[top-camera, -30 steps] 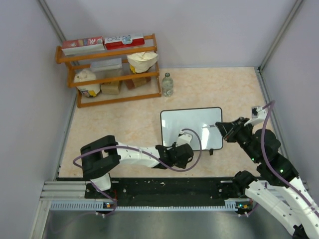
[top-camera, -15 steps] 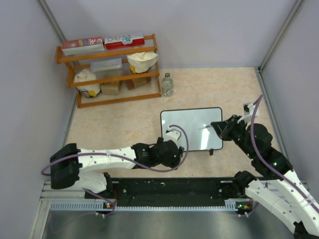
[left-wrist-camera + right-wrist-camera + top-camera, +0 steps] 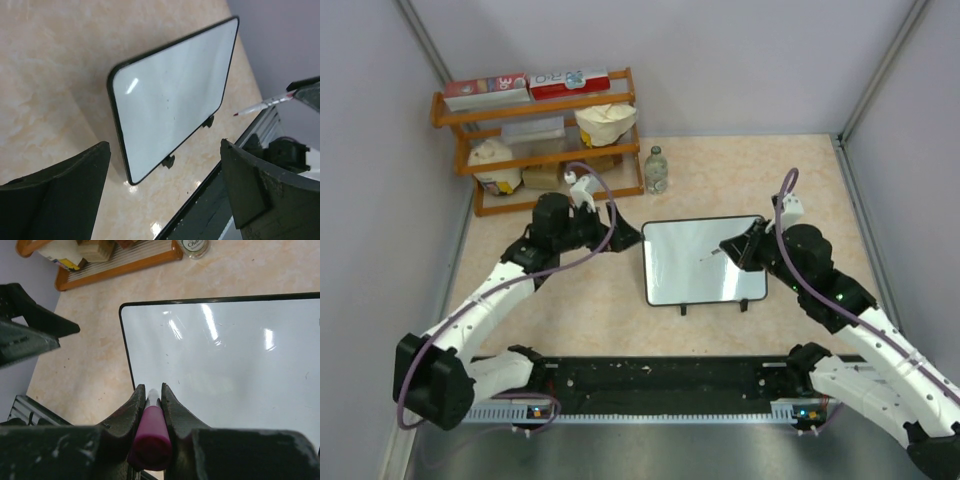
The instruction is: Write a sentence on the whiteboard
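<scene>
Whiteboard [image 3: 682, 270], right tool [image 3: 732, 247] pinching marker [image 3: 715, 252] over its right side, left tool [image 3: 625, 238] wide, just left

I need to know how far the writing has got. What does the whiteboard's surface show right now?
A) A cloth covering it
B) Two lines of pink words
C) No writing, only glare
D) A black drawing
C: the whiteboard is bare glossy white with only light reflections in both wrist views, while the right gripper holds the magenta marker.
</scene>
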You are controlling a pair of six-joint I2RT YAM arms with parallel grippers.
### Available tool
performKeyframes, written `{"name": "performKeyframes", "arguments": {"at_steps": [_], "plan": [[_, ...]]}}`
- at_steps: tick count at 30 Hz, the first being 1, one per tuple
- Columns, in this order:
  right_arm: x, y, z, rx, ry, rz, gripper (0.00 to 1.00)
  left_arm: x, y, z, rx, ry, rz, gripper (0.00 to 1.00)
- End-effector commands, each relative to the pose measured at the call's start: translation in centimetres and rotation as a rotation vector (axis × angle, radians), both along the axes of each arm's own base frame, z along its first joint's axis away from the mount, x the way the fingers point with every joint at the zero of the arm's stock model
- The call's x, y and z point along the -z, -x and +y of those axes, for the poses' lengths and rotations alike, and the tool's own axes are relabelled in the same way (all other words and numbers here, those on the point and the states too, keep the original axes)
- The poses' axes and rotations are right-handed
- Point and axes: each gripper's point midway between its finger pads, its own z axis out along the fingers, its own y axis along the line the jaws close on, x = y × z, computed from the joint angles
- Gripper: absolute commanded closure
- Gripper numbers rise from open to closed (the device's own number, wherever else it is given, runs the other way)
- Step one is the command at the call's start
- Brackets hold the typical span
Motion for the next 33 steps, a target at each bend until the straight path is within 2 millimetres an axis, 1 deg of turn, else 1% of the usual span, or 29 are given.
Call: {"name": "performKeyframes", "arguments": {"at_steps": [1,2,3,4,5,7,8,9,10,11,13,14,16,17,18,20,21,22,24,25,27,28,33], "plan": [[-4.5,-1.3,1.2,-0.03,-0.049,-0.11,1.0,-3.1,-0.3,0.0,0.19,0.308,0.01,0.06],[-4.7,-1.7,1.3,-0.026,-0.045,-0.108,1.0,-2.6,-1.3,1.0,0.18,0.331,0.034,0.06],[-4.8,-1.8,1.3,-0.024,-0.041,-0.109,1.0,-2.6,-1.4,1.1,0.204,0.355,0.037,0.06],[-5.0,-1.9,1.5,-0.027,-0.04,-0.11,1.0,-3.0,-1.0,1.0,0.253,0.395,0.056,0.07],[-5.5,-1.9,1.7,-0.038,-0.044,-0.113,1.0,-2.4,-1.4,1.3,0.257,0.406,0.074,0.07],[-5.2,-2.2,2.1,-0.045,-0.042,-0.094,1.0,-2.0,-1.2,1.3,0.292,0.418,0.088,0.1],[-5.3,-2.1,2.6,-0.073,-0.048,-0.09,1.0,-1.5,-1.2,1.5,0.292,0.413,0.1,0.1],[-4.8,-2.3,3.0,-0.083,-0.038,-0.072,1.0,-1.2,-1.1,1.6,0.294,0.406,0.099,0.1],[-4.7,-2.4,3.2,-0.093,-0.039,-0.069,1.0,-0.9,-1.2,1.8,0.298,0.383,0.075,0.1],[-4.5,-2.3,3.5,-0.112,-0.04,-0.06,1.0,-0.4,-1.0,2.1,0.275,0.362,0.097,0.1],[-4.1,-2.2,3.9,-0.132,-0.038,-0.063,1.0,0.1,-0.8,2.5,0.275,0.312,0.057,0.1],[-3.6,-2.1,3.8,-0.131,-0.045,-0.066,1.0,0.3,-0.7,2.8,0.246,0.288,0.058,0.09],[-4.0,-1.7,3.6,-0.135,-0.067,-0.099,1.0,0.8,-0.5,3.1,0.223,0.274,0.038,0.07],[-3.4,-1.6,3.4,-0.132,-0.062,-0.097,1.0,0.7,-0.4,3.2,0.209,0.273,0.019,0.05],[-3.4,-1.6,3.2,-0.128,-0.061,-0.103,1.0,1.4,-0.3,3.4,0.188,0.267,0.026,0.05],[-2.9,-1.0,3.4,-0.169,-0.059,-0.095,1.0,1.6,-0.2,3.5,0.178,0.27,0.013,0.01],[-2.8,-1.0,3.2,-0.178,-0.066,-0.088,1.0,2.1,-0.2,3.5,0.169,0.268,0.021,0.01],[-2.5,-0.2,3.9,-0.247,-0.079,-0.07,1.0,2.5,-0.2,3.5,0.171,0.269,0.039,0.01],[-2.3,0.1,4.0,-0.28,-0.093,-0.05,1.0,2.6,0.0,3.4,0.184,0.269,0.05,0.01],[-1.9,0.6,4.4,-0.319,-0.098,-0.038,1.0,3.1,0.1,3.3,0.192,0.261,0.058,0.01],[-1.9,0.9,4.6,-0.337,-0.109,-0.049,1.0,3.1,-0.1,3.3,0.201,0.244,0.055,0.02],[-1.4,1.1,4.5,-0.339,-0.116,-0.039,1.0,3.5,-0.1,3.3,0.206,0.236,0.065,0.03],[-2.1,1.7,4.2,-0.332,-0.142,-0.067,1.0,3.6,-0.3,2.6,0.23,0.247,0.068,0.05]]}}
